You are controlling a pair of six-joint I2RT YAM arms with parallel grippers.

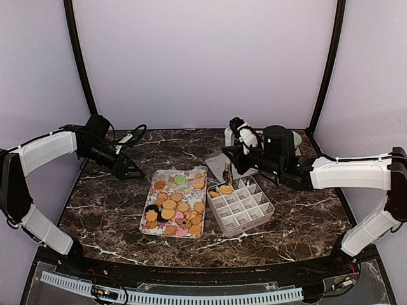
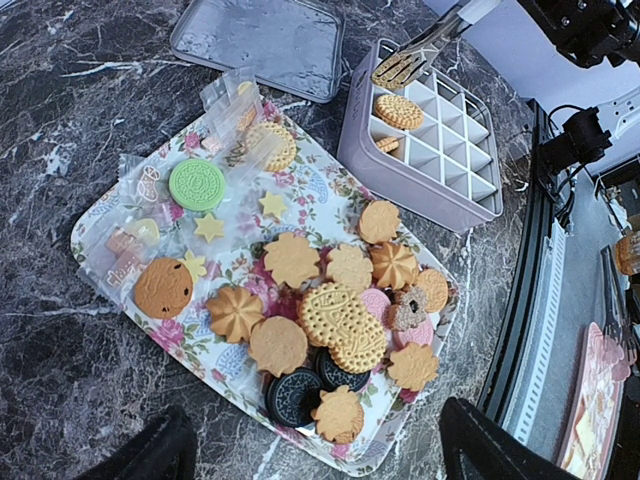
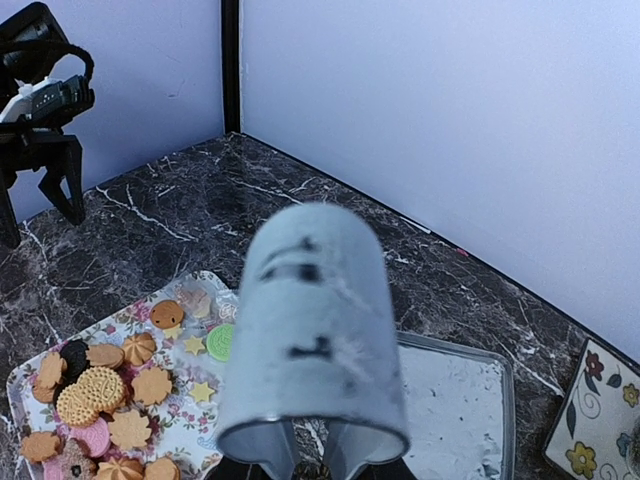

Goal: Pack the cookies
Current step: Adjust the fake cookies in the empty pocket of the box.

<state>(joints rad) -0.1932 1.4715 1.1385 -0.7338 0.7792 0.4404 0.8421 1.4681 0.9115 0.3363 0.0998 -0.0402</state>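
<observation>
Many cookies (image 2: 340, 320), tan, orange, pink, green and dark, lie on a floral tray (image 2: 100, 235), also in the top view (image 1: 175, 203). A pink compartment box (image 1: 241, 206) stands right of the tray, with two cookies (image 2: 398, 110) in its far cells. My right gripper (image 1: 245, 155) is shut on metal tongs (image 2: 405, 65) with a pale blue handle (image 3: 315, 330), which hides its fingers. The tong tips hang over the box's far-left corner. My left gripper (image 1: 132, 169) is open and empty, above the table left of the tray; its fingers (image 2: 150, 455) point towards the tray.
The box's clear lid (image 2: 260, 40) lies flat behind the tray and box. A floral plate (image 3: 600, 420) sits at the far right, a pale green object (image 1: 297, 138) behind the right arm. Cables (image 1: 127, 136) trail at the back left. Walls enclose three sides.
</observation>
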